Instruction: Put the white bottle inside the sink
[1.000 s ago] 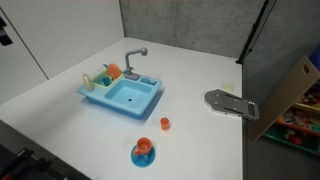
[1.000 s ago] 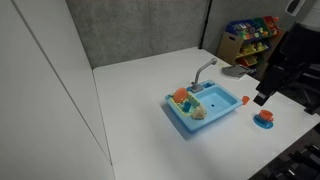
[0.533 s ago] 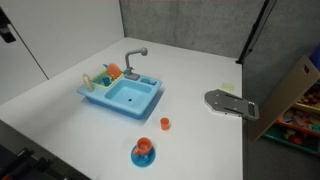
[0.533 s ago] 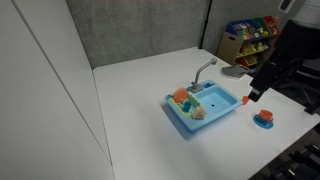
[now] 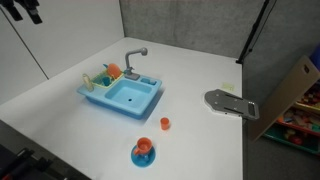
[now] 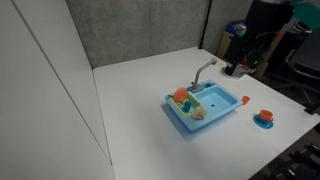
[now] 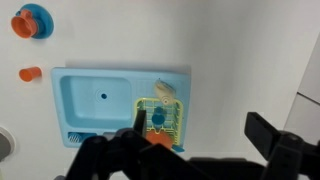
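Tool [image 7: 197,132] spread wide, empty, high above sink [image 7: 85,115]. Bottle [image 7: 165,92] tiny, at edge of rack [image 7: 178,115] beside blue item [image 6: 181,96]: tool may pinch wrong thing, snag rack.

The white bottle [image 7: 165,91] lies at the edge of the sink [image 7: 120,73] rack.

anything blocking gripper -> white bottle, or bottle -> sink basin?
Nothing visible. The white bottle lies in the sink side compartment, at the edge of the yellow rack; the basin beside it is bare. The gripper hangs open above, only air between.
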